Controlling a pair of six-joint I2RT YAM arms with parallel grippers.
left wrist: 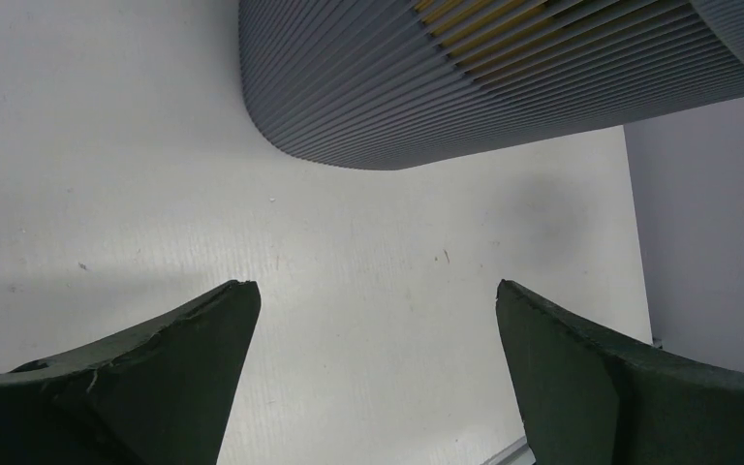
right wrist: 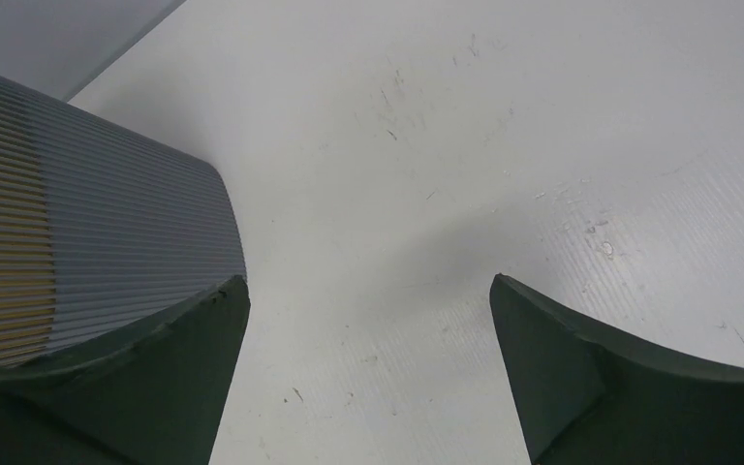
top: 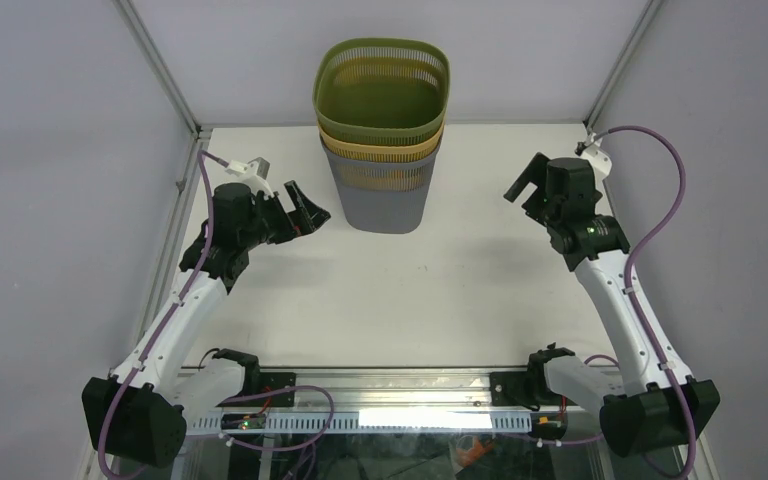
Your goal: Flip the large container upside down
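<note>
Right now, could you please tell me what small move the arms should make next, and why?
Probably move both arms inward to the stack of baskets. It stands upright, mouth up; the left claw and right claw hang open on either side, touching nothing, so a grip must come before any flip.

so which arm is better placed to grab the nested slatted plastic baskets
Left, probably. The left gripper is open and sits closer to the grey ribbed plastic basket, which lies straight ahead of it; the right gripper stands farther off, aimed past it.
</note>
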